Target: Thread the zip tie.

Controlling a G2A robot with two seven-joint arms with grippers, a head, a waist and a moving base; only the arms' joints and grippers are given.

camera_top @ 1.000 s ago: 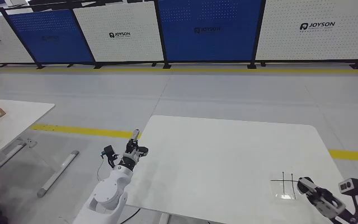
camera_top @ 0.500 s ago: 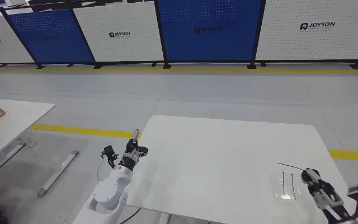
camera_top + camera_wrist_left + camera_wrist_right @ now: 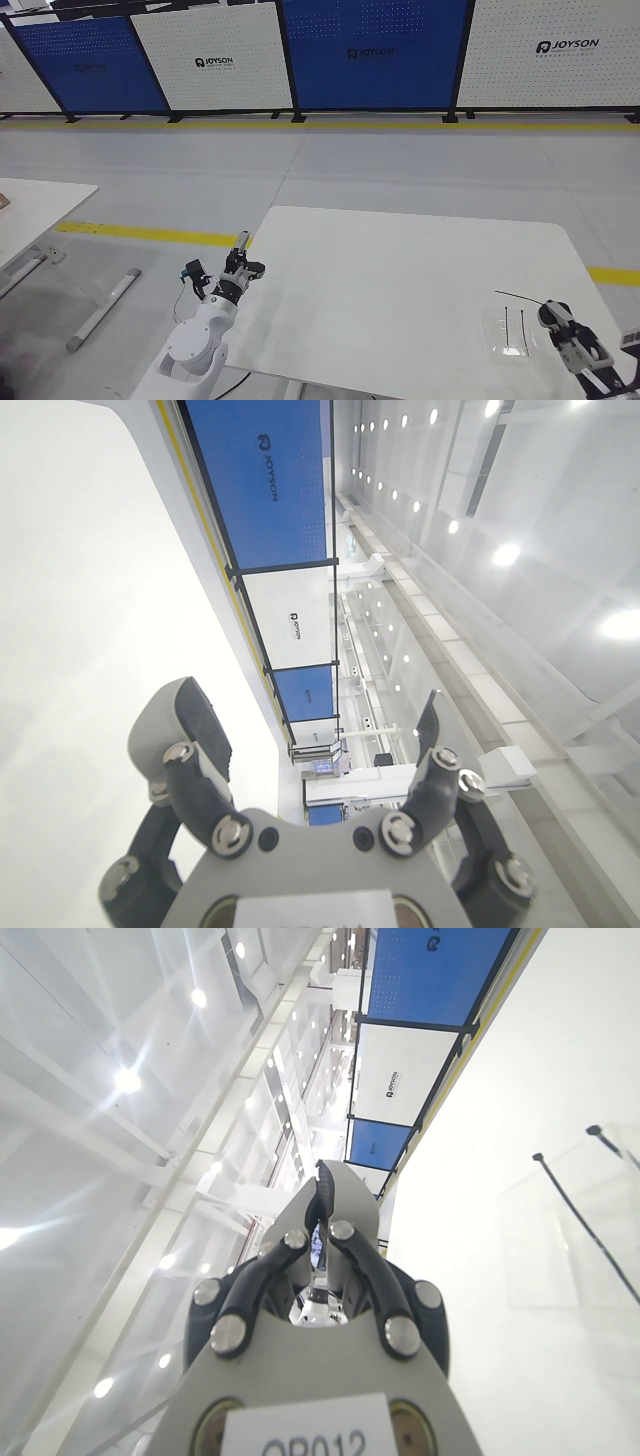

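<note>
Seen from above, the right pincer (image 3: 549,308) is clenched on one end of a thin black zip tie (image 3: 518,297), which juts out over the white surface (image 3: 400,290) near a clear, shallow tray (image 3: 497,342). The right wrist view shows its ribbed pads (image 3: 324,1188) pressed together and two loose ties (image 3: 575,1213) lying on the tray. The left pincer (image 3: 310,700) gapes, released, at the surface's opposite edge.

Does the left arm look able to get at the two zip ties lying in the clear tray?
Probably not. The left gripper hangs open at the opposite edge of the table, while the zip ties lie in the clear tray beside the right gripper. Only bare table lies between; distance is the hindrance.
</note>
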